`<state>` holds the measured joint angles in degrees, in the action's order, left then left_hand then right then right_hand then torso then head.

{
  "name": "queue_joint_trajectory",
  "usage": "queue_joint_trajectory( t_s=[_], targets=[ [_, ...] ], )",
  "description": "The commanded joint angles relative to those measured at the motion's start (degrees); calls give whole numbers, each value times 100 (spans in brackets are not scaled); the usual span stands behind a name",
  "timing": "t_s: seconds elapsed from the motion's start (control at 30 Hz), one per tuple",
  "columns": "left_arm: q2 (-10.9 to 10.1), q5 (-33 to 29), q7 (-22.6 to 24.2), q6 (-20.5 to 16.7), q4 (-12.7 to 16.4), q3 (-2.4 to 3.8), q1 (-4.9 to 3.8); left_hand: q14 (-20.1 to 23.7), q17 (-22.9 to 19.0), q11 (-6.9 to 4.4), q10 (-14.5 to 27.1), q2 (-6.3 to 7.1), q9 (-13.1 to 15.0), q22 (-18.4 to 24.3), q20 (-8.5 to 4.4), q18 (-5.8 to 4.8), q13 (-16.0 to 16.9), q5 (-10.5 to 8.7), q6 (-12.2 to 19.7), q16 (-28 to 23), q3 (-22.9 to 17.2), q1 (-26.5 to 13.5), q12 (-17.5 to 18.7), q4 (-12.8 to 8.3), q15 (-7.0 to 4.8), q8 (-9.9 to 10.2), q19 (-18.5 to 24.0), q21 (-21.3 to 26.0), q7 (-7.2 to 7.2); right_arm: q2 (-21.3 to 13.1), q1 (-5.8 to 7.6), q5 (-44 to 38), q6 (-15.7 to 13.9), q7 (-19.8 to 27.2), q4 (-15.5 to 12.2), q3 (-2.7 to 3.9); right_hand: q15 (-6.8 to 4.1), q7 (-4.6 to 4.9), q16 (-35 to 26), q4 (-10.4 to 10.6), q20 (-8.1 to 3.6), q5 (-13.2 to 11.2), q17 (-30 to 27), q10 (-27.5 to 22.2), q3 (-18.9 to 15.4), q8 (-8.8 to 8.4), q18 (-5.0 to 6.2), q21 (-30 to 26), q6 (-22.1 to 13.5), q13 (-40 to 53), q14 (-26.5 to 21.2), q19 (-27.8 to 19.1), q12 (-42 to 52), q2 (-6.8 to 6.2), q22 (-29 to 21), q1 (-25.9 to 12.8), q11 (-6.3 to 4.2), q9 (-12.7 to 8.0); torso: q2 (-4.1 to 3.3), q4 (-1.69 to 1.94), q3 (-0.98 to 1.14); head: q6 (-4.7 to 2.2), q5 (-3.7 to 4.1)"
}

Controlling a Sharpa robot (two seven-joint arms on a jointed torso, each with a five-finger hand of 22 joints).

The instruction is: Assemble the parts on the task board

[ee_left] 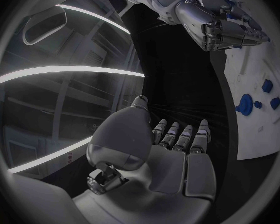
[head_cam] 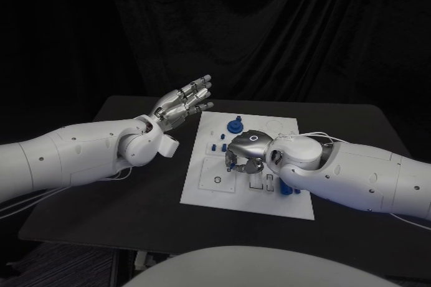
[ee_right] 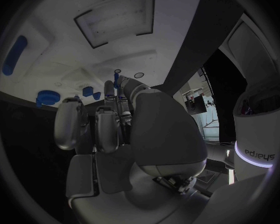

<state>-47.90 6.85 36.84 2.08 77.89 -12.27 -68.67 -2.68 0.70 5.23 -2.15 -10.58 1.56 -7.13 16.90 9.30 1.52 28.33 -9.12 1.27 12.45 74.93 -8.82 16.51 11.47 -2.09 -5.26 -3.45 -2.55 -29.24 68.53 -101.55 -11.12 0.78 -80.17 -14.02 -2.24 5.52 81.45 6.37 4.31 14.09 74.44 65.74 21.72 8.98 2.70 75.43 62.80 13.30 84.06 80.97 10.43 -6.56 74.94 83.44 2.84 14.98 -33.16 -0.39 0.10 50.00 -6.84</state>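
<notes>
The task board (head_cam: 202,190) lies at the centre of the head view on the black table (head_cam: 108,200). A round blue part (head_cam: 235,124) stands near the board's upper edge, small blue parts (head_cam: 217,148) sit just below it, and another blue part (head_cam: 286,188) lies at the lower right, beside the right arm. The right hand (head_cam: 245,151) hangs over the middle of the board with its fingers curled downward; a bit of blue shows at its fingertips (head_cam: 241,168), but whether it grasps a part I cannot tell. The left hand (head_cam: 182,102) is raised at the upper left of the board, off its edge, fingers spread and holding nothing.
</notes>
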Motion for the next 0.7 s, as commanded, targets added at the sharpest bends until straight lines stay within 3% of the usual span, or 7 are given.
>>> queue_joint_trajectory(
  t_s=[0.03,0.7],
  targets=[
    [15,-1,57,121,-9,5,10,-3,6,18,10,-5,-3,12,-11,-49,0,34,32,15,-19,33,-11,-9,42,-31,-20,-17,25,14,-26,-71,-147,-106,53,4,54,11,-34,-12,24,14,-2,43,-13,-2,68,-18,16,-2,-5,-3,2,-5,1054,-29,-5,6,-1,5,1,0,13],
    [44,-1,29,158,-49,5,13,2,4,29,12,5,-3,18,-12,-52,0,37,31,12,-13,35,-10,-12,44,-32,-16,-14,25,155,-56,-71,-210,-63,207,5,60,6,-35,-10,28,13,-3,56,-18,0,67,-13,27,-1,-7,0,5,-7,1056,-39,-7,10,1,6,0,0,-2]
  ],
)
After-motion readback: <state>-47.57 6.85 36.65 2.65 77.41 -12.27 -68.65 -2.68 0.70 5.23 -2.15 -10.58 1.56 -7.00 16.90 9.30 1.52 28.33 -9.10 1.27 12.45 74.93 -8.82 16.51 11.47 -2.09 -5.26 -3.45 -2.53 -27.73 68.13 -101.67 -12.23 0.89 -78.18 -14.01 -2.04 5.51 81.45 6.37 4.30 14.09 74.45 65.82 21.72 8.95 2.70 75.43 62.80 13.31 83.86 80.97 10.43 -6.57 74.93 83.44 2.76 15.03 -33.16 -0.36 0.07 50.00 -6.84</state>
